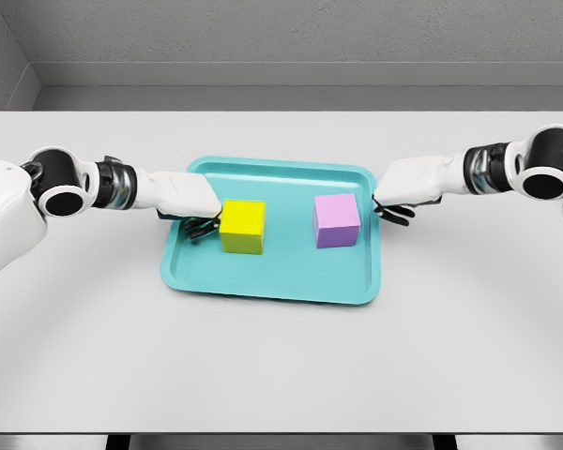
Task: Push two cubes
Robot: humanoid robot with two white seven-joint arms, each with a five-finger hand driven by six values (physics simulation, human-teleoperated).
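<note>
Head view: teal tray sits mid-table on the white table, long side running left-right. Two cubes inside it, both flat on the tray floor and well apart from each other: yellow cube in the left half, purple cube in the right half, near the right wall. Left hand comes in from the left over the tray's left rim, palm down, dark fingertips curled under and right at the yellow cube's left face; contact looks likely but can't confirm. Holding nothing. Right hand reaches in from the right, sits just outside the tray's right rim, fingers partly curled, empty, a clear gap to the purple cube. Both forearms low over the table.
</note>
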